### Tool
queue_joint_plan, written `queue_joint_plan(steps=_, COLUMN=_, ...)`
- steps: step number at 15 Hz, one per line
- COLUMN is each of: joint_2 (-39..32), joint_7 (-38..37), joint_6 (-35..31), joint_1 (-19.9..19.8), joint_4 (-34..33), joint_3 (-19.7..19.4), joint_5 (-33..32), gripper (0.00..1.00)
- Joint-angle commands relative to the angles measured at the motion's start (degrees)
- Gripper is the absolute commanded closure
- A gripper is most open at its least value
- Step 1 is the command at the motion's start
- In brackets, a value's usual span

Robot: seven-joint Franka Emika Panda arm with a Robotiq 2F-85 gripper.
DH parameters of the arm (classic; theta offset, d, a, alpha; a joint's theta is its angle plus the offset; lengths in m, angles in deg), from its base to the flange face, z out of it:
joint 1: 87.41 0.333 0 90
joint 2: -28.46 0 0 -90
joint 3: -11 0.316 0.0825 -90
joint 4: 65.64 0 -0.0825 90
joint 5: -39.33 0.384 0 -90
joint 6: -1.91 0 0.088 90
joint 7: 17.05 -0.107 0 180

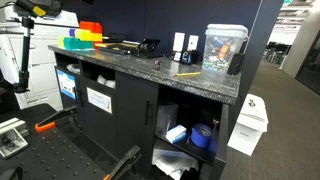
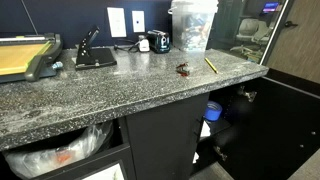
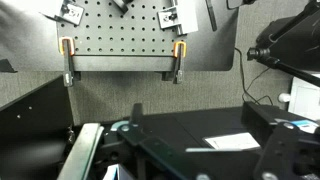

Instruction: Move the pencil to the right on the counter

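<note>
Claw: dark bars low in the wrist view may be belonging to the claw (image 3: 175,150). It is released, not clenched. The camera is facing a pegboard (image 3: 150,35), not the surface.
Progress: nothing is showing as done. By my judgement the reach, grip, carry to the right and set-down are all waiting.
Plastic bag: the plastic bag (image 2: 85,140) is hanging under the near end of the surface (image 2: 90,95), holding crumpled reddish scraps.
Open shelf: a blue roll (image 1: 200,138) is sitting inside beside something white.
Pencil: the pencil (image 2: 211,65) is lying flat near the front edge, close to a small dark object (image 2: 184,69) but apart from it.
Clear tub: the clear tub (image 2: 192,25) is standing behind the pencil, holding jumbled items too unclear to name.
Bins: the yellow and orange bins (image 1: 85,37) are sitting at the far end, their contents hidden.
</note>
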Motion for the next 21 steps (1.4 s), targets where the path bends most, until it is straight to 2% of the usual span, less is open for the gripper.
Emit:
queue_joint_plan(steps=1, joint_2=-0.08, joint_7=0.43, joint_6=0.17, joint_1=-1.03, joint_4=-0.09, joint_3=0.91, joint_5=0.43, gripper=0.0)
queue_joint_plan(steps=8, joint_2=-0.08, joint_7=0.43, joint_6=0.17, joint_1=-1.03, joint_4=-0.09, joint_3=0.91, joint_5=0.43, gripper=0.0)
queue_joint_plan(steps=9, joint_2=-0.95, joint_7=-0.87, joint_6=-1.96, joint_1=-1.05, joint_4=-0.17, joint_3=1.42, joint_5=0.82, gripper=0.0)
queue_joint_plan(steps=12, joint_2=-12.97, joint_7=-5.64, joint_6=-7.35, joint_1=-0.75, joint_4=-8.37, joint_3=3.12, joint_5=1.34, gripper=0.0)
queue_joint_plan(steps=15, joint_2=-21.77, joint_7=-9.31, joint_6=-10.77, joint_1=-1.49, joint_4=-16.33, joint_3=3.75, joint_5=0.64, gripper=0.0)
queue_joint_plan(steps=17, joint_2=-28.22, joint_7=-11.18, joint_6=-11.2, joint_1=-1.04, joint_4=-23.2, joint_3=2.5, joint_5=0.52, gripper=0.0)
queue_joint_plan(steps=21, joint_2=-40.26, joint_7=-13.52, joint_6=-10.06, joint_1=-3.97, joint_4=-37.48, joint_3=3.16, joint_5=1.0, gripper=0.0)
